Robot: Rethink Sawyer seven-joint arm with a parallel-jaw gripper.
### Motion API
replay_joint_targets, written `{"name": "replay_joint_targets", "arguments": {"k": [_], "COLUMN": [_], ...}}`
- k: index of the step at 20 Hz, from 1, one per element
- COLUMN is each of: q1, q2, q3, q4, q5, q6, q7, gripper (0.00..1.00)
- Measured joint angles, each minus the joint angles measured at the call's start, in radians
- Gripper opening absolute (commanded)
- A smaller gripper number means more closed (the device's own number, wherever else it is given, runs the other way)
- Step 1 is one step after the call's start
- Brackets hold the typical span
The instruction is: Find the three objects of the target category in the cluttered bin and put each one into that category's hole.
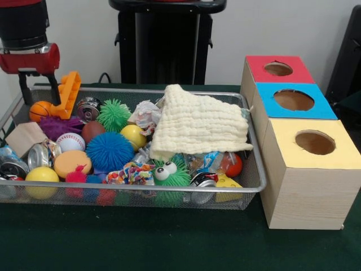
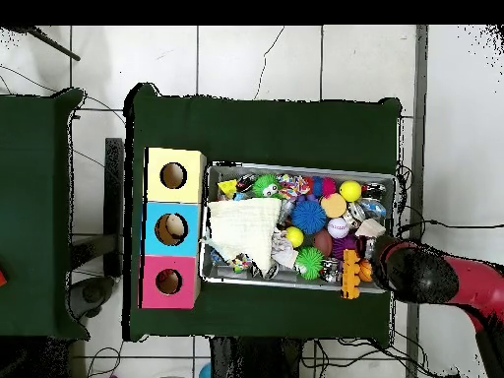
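Currently the gripper (image 1: 38, 90) hangs over the bin's (image 1: 256, 169) far corner, the end away from the boxes, just above the heap. Its two dark fingers (image 1: 25, 89) point down, parted by a moderate gap with nothing between them. An orange toy (image 1: 67, 93) leans on the rim just beside them, and a small basketball (image 1: 40, 110) lies right below.

From above, the arm (image 2: 433, 279) reaches in from the table's (image 2: 266, 123) edge and covers that same corner of the bin (image 2: 300, 169).

Inside the bin, a cream cloth (image 1: 197, 124) is draped over the half nearest the boxes, its corner raised. Beside it lie a green spiky ball (image 1: 114, 114), a blue spiky ball (image 1: 109, 151), a purple spiky ball (image 1: 58, 125), a baseball (image 1: 70, 141), a yellow ball (image 1: 134, 136), a brown ball (image 1: 92, 131) and crushed cans (image 1: 40, 155). A green fuzzy toy with big eyes (image 1: 169, 174) sits at the near rim, with a red ball (image 1: 232, 165) peeking from under the cloth.

Three boxes stand in a row touching the bin's end: red (image 1: 279, 69), blue (image 1: 294, 100) and yellow (image 1: 313, 144), each with a round hole on top. Which category is the target cannot be told.
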Motion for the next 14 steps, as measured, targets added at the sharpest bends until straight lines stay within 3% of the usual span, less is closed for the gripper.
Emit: {"name": "replay_joint_targets", "arguments": {"k": [14], "q1": [0.021], "q2": [0.082], "q3": [0.0], "q4": [0.0], "q5": [-0.071], "q6": [-0.008], "q7": [0.0], "gripper": [1.0]}}
